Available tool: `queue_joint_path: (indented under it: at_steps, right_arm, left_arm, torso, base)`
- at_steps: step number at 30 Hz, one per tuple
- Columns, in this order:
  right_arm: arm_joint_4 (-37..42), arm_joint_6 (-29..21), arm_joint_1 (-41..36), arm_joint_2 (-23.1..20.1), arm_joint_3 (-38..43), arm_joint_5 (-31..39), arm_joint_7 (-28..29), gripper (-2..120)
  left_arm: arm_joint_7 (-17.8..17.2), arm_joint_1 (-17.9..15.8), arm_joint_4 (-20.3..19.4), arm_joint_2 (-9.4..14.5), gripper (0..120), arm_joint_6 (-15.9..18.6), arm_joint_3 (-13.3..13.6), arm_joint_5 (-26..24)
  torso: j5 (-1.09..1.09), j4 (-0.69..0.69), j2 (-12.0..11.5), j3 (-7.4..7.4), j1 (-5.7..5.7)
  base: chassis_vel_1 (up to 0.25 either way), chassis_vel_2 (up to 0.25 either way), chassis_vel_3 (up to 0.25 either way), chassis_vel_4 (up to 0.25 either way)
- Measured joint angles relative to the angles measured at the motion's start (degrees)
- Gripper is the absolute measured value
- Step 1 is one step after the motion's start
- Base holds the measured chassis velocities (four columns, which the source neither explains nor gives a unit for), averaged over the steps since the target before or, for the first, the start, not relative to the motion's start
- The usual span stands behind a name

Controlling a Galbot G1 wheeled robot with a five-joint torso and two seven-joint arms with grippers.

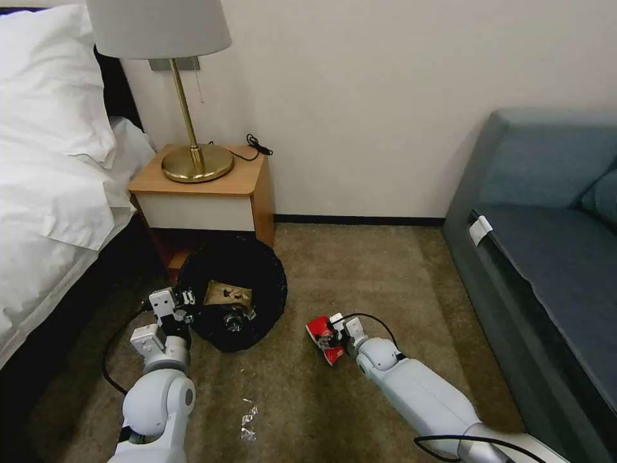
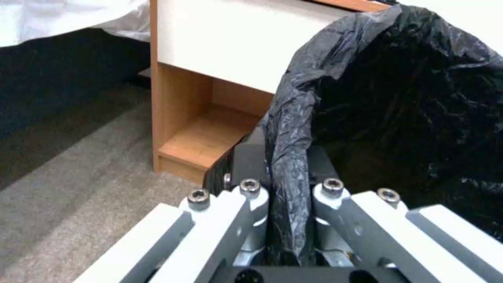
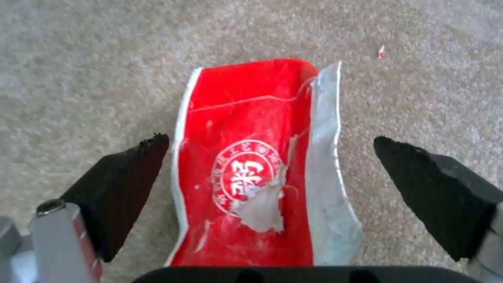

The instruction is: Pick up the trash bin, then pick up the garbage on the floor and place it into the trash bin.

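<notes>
Your left gripper [image 2: 288, 204] is clamped on the bag-covered rim of the trash bin [image 1: 232, 292], held beside the nightstand [image 1: 205, 193]. Your right gripper [image 3: 270, 157] hangs over the red snack packet [image 3: 251, 165] on the carpet [image 3: 78, 59], jaws spread wide on both sides. The packet lies flat, so I judge the 2 fingers may slide over it, or only pinch the carpet.
</notes>
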Motion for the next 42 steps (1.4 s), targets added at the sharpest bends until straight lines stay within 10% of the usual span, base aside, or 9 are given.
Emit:
queue_joint_path:
  at_steps: [42]
  right_arm:
    - [-9.4,7.1,0.3,1.9,2.6,-5.1,-4.7,89]
  left_arm:
    - [0.0,1.8,-0.5,-0.4,5,-0.6,-0.2,-0.3]
  torso:
    - [0.00,0.00,0.0,0.00,0.00]
  base:
    - [0.000,0.000,0.000,0.000]
